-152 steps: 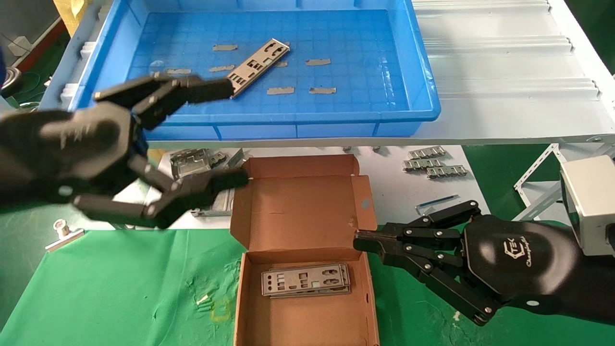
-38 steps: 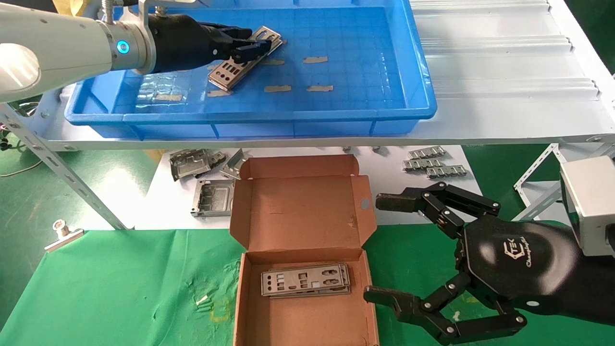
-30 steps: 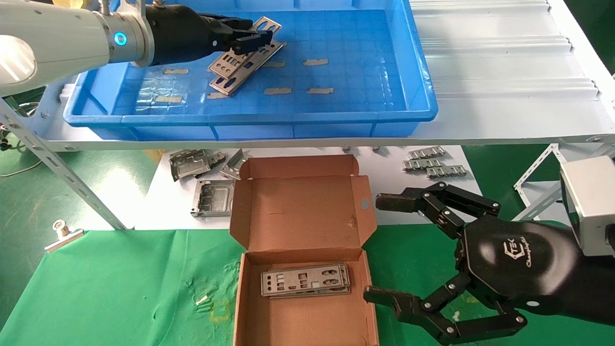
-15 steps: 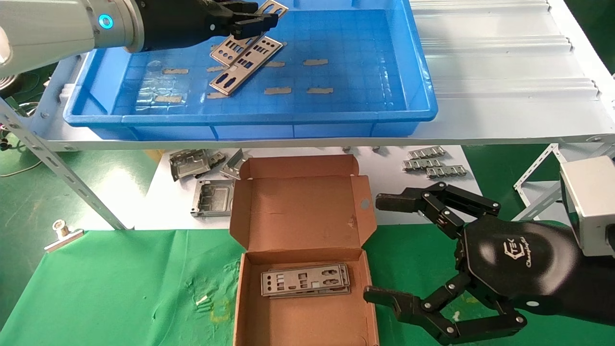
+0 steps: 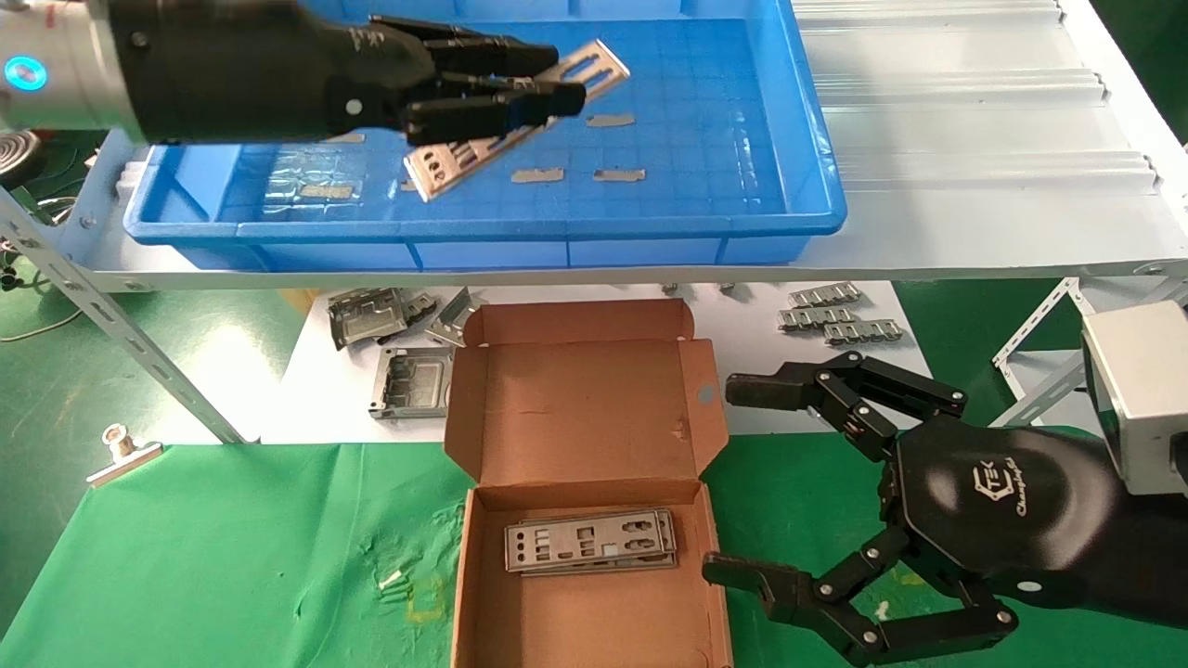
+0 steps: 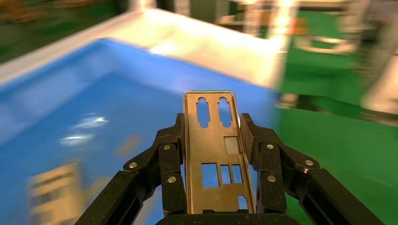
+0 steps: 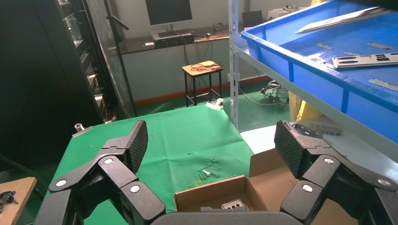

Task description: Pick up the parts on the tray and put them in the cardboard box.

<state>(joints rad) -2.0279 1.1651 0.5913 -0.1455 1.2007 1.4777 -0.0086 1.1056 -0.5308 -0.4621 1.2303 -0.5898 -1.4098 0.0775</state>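
1. While my left end effector point(image 5: 557, 93) hangs above the tray point(image 5: 798, 199), its fingers point(image 6: 171, 159) are closed on the long edges of one part point(image 6: 213, 154); pinching edge to edge keeps the thin plate flat between them.
2. That part is clear of the tray floor. Its long axis runs slantwise across the line of the fingers, slotted end leading, away from my wrist and toward the tray's right side in the head view.
3. A second part point(image 5: 445, 162) lies flat on the tray floor just below, set diagonally among the tape strips point(image 5: 619, 174).
4. The cardboard box point(image 5: 585, 557) sits open on the green tabletop point(image 5: 213, 557), lid folded back, with parts point(image 5: 589, 541) stacked flat in it, long axis crosswise. I judge the held part needs turning to match.
5. My right end effector point(image 5: 742, 482) is parked beside the box, fingers spread wide, holding nothing.
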